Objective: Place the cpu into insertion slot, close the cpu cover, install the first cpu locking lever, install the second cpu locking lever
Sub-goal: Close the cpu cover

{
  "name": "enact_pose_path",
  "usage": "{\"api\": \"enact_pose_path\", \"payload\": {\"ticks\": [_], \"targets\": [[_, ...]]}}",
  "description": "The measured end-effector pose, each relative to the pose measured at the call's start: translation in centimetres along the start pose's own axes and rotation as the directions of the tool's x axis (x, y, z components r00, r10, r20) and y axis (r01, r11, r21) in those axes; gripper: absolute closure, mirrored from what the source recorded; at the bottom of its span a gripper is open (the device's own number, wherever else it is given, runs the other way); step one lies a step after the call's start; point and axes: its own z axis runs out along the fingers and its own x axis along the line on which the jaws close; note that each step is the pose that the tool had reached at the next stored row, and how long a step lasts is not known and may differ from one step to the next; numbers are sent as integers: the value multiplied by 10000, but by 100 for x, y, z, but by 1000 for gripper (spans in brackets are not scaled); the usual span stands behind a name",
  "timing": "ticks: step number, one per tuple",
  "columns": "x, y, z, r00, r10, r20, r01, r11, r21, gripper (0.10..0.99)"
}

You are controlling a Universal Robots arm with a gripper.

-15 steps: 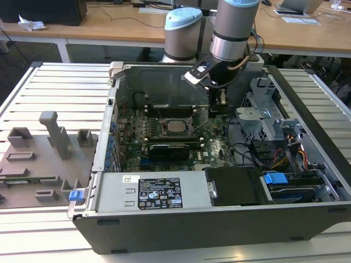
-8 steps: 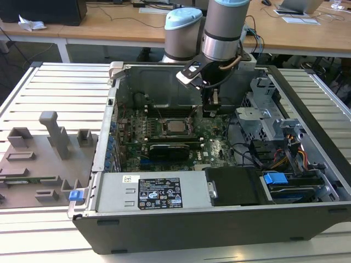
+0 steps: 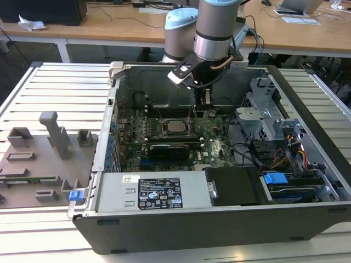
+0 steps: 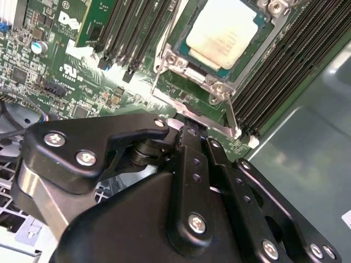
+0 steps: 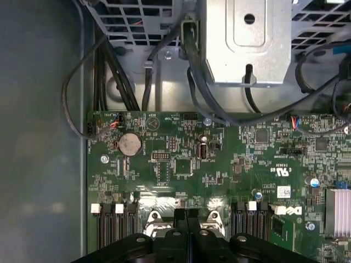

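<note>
Okay, open grey metal computer case [image 3: 219,230], green motherboard [image 3: 215,146]. In the exterior view, black gripper [image 3: 207,103], fingers together, sits at 2 o'clock of silvery frame cpu cover [image 4: 174,58], open beside seated dull-silver square cpu [image 4: 222,33]. Tips at raised cpu cover: closing step likely, calls for precise pushing.

The cpu [image 4: 219,33] is dull silver-grey, beside the open shiny silver cpu cover [image 4: 215,83]. The motherboard [image 5: 219,164] is green, speckled with tiny parts, and its memory slots [image 4: 285,71] are black. The gripper [image 4: 189,131] is black with silver screws. The table [image 3: 55,93] is pale grey and ribbed.
</note>
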Motion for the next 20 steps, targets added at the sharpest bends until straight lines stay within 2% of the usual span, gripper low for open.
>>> {"api": "enact_pose_path", "payload": {"ticks": [12, 17, 18, 20], "targets": [[1, -148, 0, 10000, 1, -1, -1, 10000, 0, 980], [5, -296, 116, 10000, -1, -1, 1, 10000, 0, 980], [5, -363, 157, 10000, 1, 0, -1, 10000, 0, 980], [0, -460, 191, 10000, 1, -1, -1, 10000, 0, 980]]}}
